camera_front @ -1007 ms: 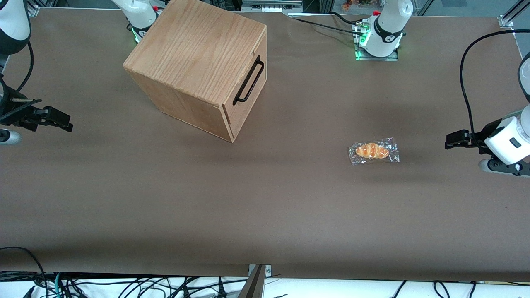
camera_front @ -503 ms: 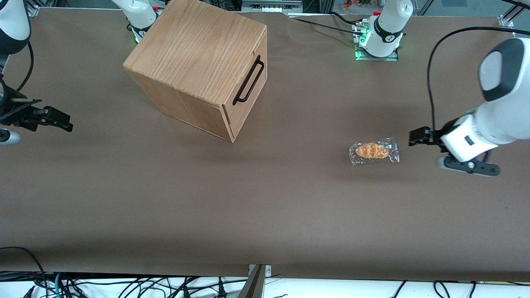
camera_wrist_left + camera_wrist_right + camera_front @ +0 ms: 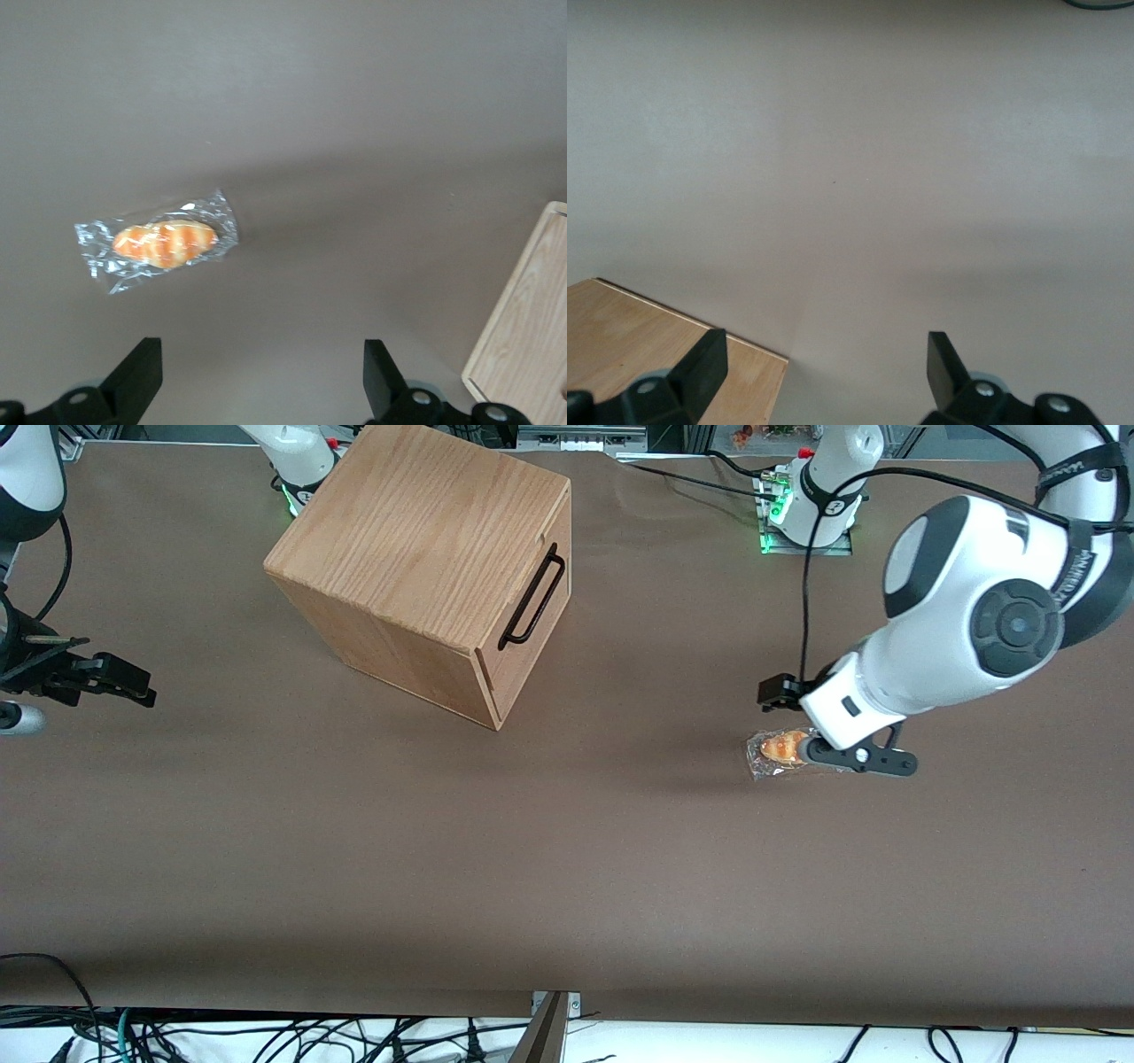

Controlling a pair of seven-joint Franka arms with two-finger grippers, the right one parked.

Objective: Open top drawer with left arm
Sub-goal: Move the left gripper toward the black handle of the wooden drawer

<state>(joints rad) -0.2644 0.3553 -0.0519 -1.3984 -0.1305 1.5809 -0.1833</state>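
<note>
The top drawer (image 3: 518, 664) is shut flush in the oak-grained cabinet (image 3: 416, 540), its long black bar handle (image 3: 532, 600) across the front that faces the working arm's end. My left gripper (image 3: 772, 693) hangs above the table, well away from the handle, over the edge of a wrapped croissant (image 3: 780, 748). The left wrist view shows the gripper (image 3: 260, 354) open, its dark fingers (image 3: 142, 363) wide apart with only bare table between them. A corner of the cabinet (image 3: 523, 328) shows there too.
The wrapped croissant (image 3: 164, 243) lies on the brown table cover (image 3: 567, 850) between the cabinet and the working arm's end. Cables and arm bases (image 3: 806, 514) sit at the table edge farthest from the front camera. The cabinet top (image 3: 664, 354) shows in the right wrist view.
The left arm has swept in from the working arm's end toward the cabinet; its gripper now hangs over the croissant. The drawer has not moved.
</note>
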